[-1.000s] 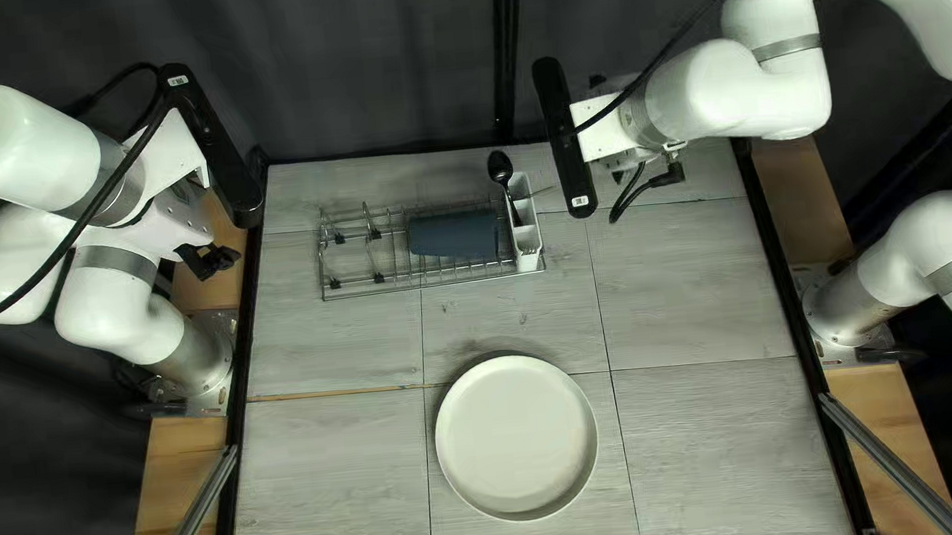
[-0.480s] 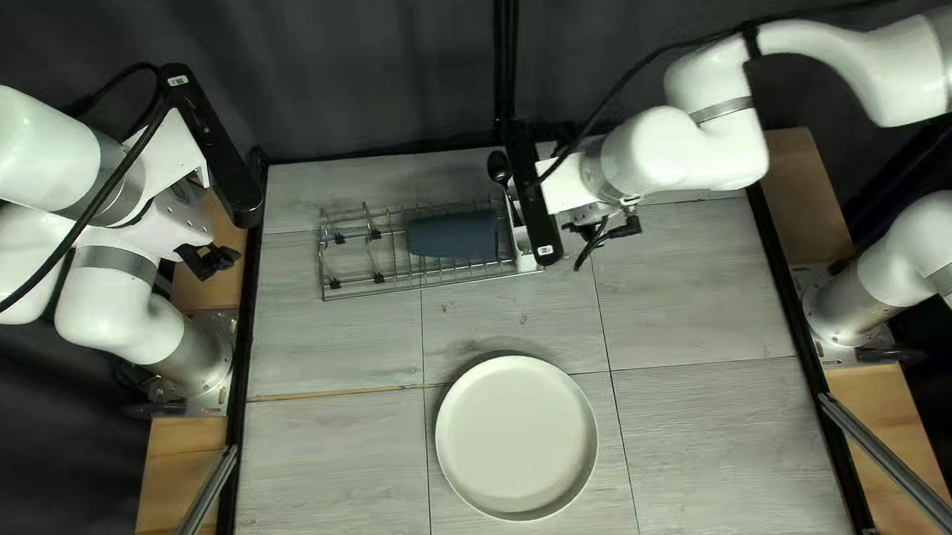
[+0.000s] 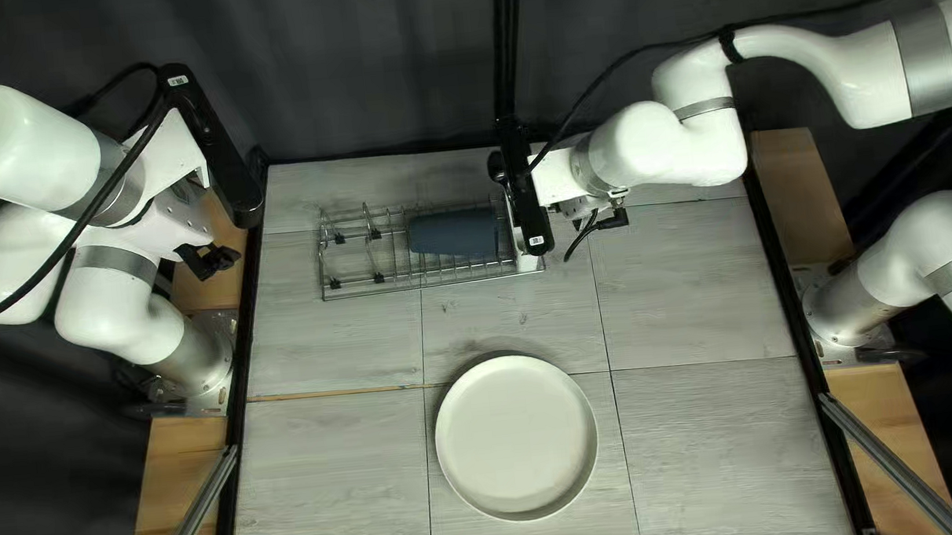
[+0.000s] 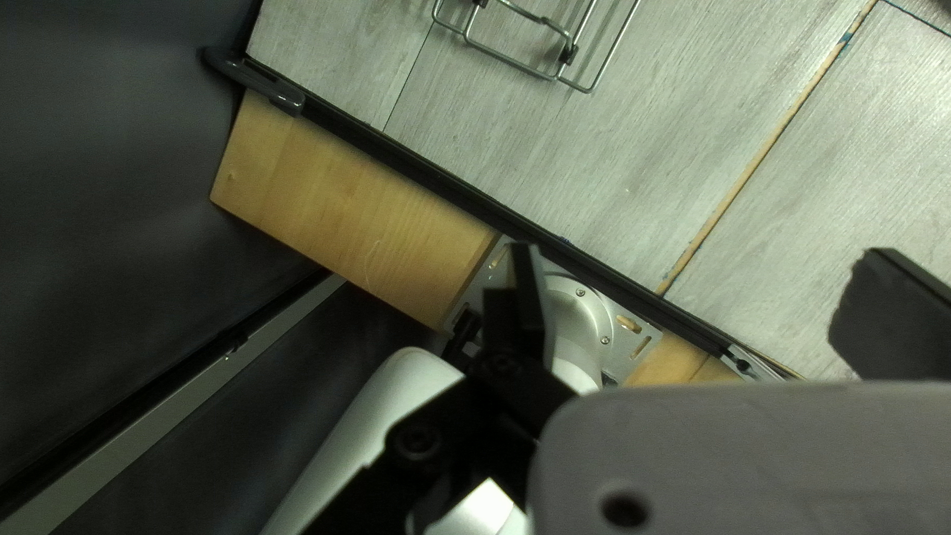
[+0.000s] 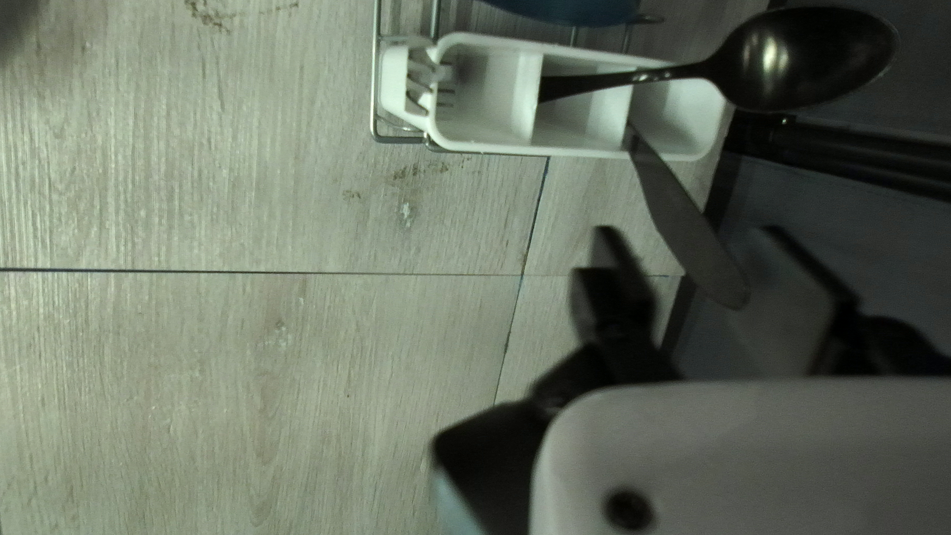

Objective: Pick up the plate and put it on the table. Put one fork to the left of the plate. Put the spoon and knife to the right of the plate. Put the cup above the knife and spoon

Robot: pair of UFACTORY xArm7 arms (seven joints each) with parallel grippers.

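Silver wire rack [image 3: 385,291] on the far side, round off-white plate [image 3: 516,438] near side, middle. Left gripper [image 3: 208,258] and right gripper [image 3: 578,209] both have fingers apart. Blue-grey cup [image 3: 452,236]'s in the rack; white plastic caddy [image 5: 495,94]'s got a dark metal spoon [image 5: 807,59] and grey metal knife [image 5: 684,223].

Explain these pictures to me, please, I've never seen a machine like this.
It's a robot with two white arms, the left arm and the right arm. One view looks down from above the table's near edge; the others come from cameras on the wrists. On the table are a pale round plate and a wire rack, with a dark blue cup and a white cutlery holder. A spoon and knife stick out of the holder. Nothing appears held: the left gripper is open, and the knife's blade shows between the right gripper's open fingers, apparently not pinched.
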